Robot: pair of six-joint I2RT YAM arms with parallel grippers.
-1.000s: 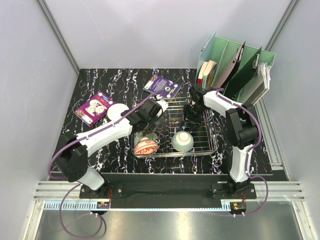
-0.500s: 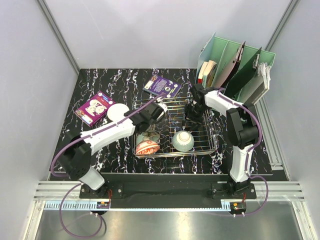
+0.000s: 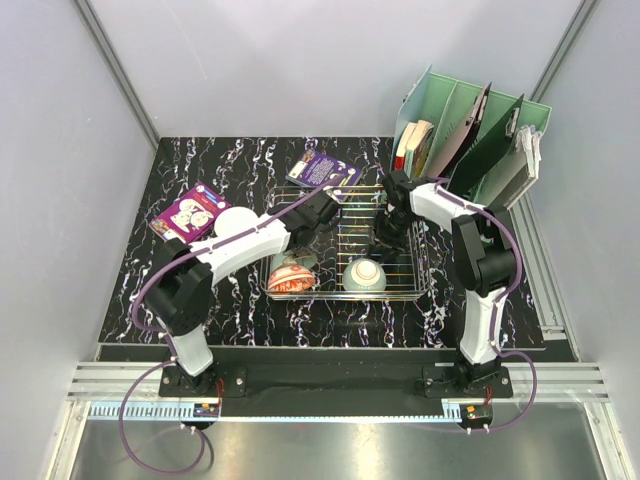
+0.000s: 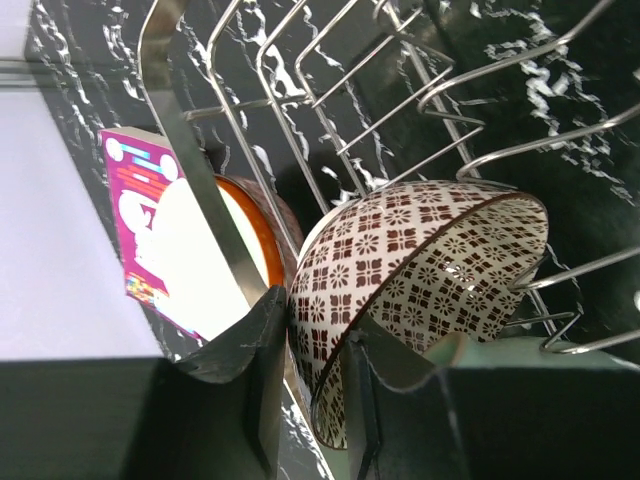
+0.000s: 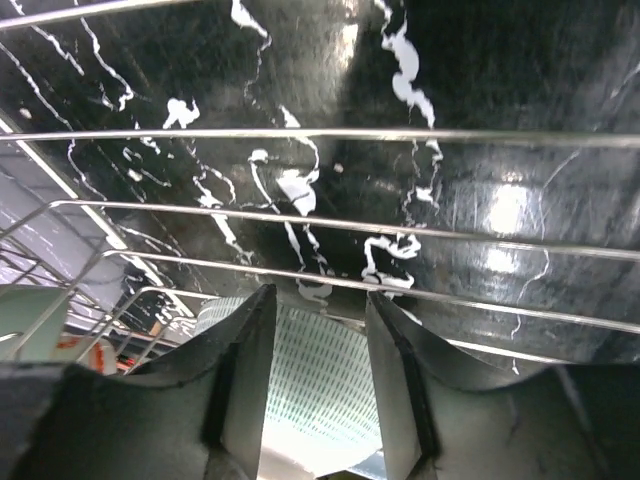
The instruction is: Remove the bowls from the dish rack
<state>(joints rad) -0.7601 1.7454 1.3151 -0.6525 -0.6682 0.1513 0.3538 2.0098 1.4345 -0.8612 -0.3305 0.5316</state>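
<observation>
Grasp step: left fingers (image 4: 262, 350) clamped on patterned bowl (image 4: 430, 260), rim btwn them; right fingers (image 5: 245, 370) apart. Next I'd open the left fingers again.

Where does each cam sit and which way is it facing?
Top external: above and behind the bases, facing down on the dish rack; left arm and right arm show.
Left wrist: on the left arm, facing along the left tool at the patterned bowl; its fingers show.
Right wrist: on the right arm, facing the table through rack wires; right tool shows.
Shared: all three see the dish rack.
</observation>
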